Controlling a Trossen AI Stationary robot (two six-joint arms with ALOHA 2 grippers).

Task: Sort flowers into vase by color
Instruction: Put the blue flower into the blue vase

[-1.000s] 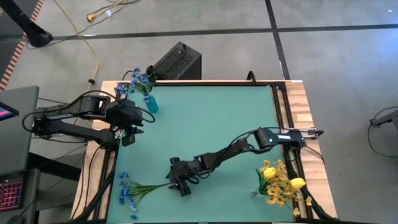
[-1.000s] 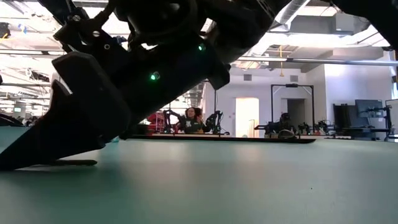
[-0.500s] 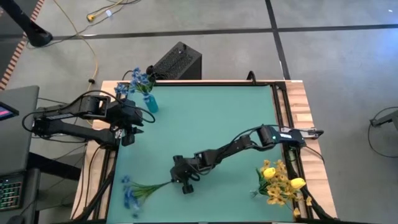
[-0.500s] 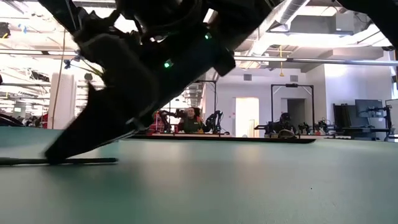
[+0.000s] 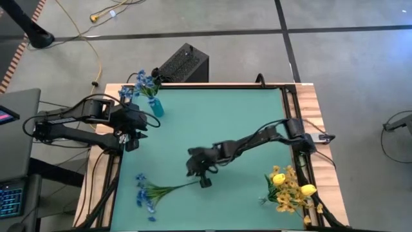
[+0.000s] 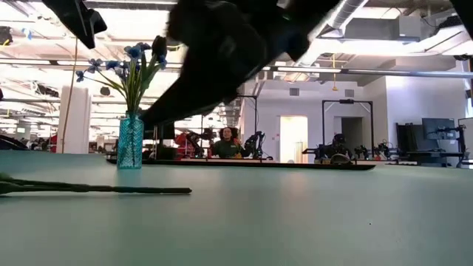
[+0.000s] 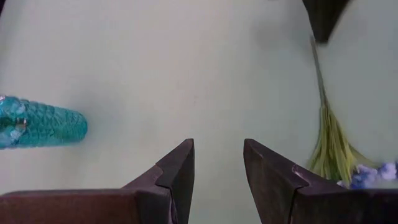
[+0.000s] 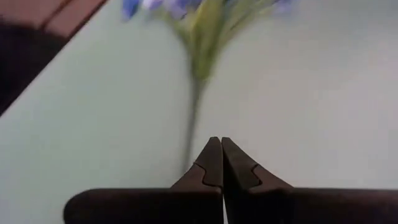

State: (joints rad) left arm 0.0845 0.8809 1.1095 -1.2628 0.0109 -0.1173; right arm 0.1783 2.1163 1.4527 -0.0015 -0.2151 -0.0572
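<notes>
A blue flower sprig (image 5: 154,191) lies flat on the green table near its front left, blossoms (image 5: 141,193) toward the left edge, its thin stem (image 6: 96,190) resting along the mat. My right gripper (image 5: 205,183) hangs shut just above the stem's free end (image 8: 189,149), with nothing between its fingers (image 8: 217,142). A teal vase (image 5: 155,107) holding blue flowers (image 6: 130,66) stands at the far left. My left gripper (image 5: 132,142) waits open beside that vase (image 7: 37,121). Yellow flowers (image 5: 290,190) lie heaped at the front right corner.
Black rails (image 5: 309,109) frame the green mat. A black box (image 5: 183,63) sits on the floor beyond the far edge. The middle and far right of the mat (image 5: 232,116) are bare.
My right gripper has shut and risen, drawing back toward the table's right and far side. The blue sprig has slid a little toward the right along the table and stays lying flat, its stem end now free below the gripper.
</notes>
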